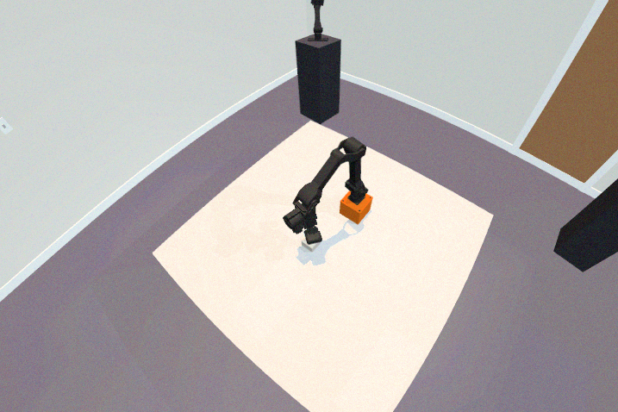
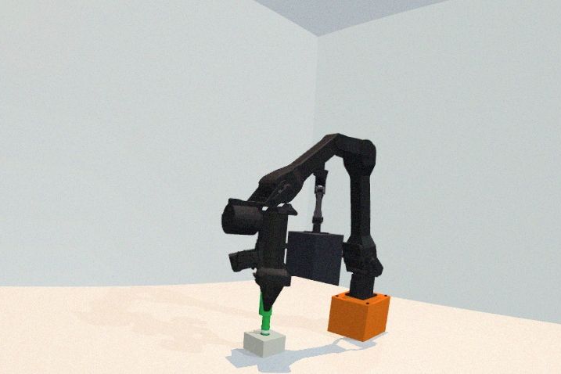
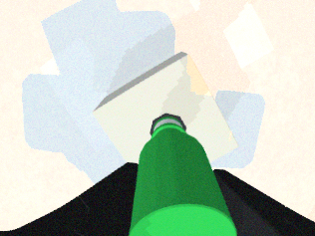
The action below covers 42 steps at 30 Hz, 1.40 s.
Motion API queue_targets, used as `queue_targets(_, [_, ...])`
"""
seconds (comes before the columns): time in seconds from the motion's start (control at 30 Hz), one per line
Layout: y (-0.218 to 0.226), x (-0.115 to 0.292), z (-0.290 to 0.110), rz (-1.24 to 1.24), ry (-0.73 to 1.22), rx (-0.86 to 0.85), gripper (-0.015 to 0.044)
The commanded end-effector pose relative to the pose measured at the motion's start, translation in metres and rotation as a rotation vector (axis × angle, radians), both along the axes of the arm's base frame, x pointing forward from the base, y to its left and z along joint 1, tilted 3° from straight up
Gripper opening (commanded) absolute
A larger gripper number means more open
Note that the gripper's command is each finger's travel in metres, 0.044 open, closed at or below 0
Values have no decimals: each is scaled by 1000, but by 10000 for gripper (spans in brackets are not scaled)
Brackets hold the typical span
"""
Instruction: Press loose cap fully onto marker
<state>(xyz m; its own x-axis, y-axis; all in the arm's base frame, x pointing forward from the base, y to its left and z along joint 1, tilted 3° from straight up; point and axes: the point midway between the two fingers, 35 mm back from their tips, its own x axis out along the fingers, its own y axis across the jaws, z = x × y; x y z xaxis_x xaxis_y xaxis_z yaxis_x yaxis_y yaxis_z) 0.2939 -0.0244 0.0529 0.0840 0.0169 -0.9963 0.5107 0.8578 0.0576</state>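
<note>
- While the top view is too distant to show marker or cap, it places the black parallel-jaw gripper [image 1: 313, 236] directly over the pale grey square holder block [image 1: 308, 246], which sits on the cream table top [image 1: 319, 310] near the orange cube-shaped arm base [image 1: 355, 208].
- From the exterior view, the bright green cylindrical plastic cap [image 2: 264, 309] is clamped between the jaws and hangs straight above the holder block; its lower end meets the slim green marker [image 2: 265, 328] standing upright in the block. Pick-up and carry look done, and the cap appears started on the marker's tip.
- Seen from the wrist view, the cap [image 3: 178, 205] lines up on the marker's dark tip [image 3: 168, 120], which is hidden inside it; just the marker's lower end is showing past the cap's far end at the block.
- By my judgement, what is left is pressing down until it clicks, releasing the cap, and backing the arm away from the block.
</note>
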Motion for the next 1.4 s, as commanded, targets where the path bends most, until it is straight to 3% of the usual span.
queue_targets(0.0, [1, -1, -10, 6, 8, 4, 0])
queue_targets(0.87, [2, 0, -30, 6, 8, 5, 0])
queue_targets(1.37, [1, -1, -29, 3, 8, 2, 394])
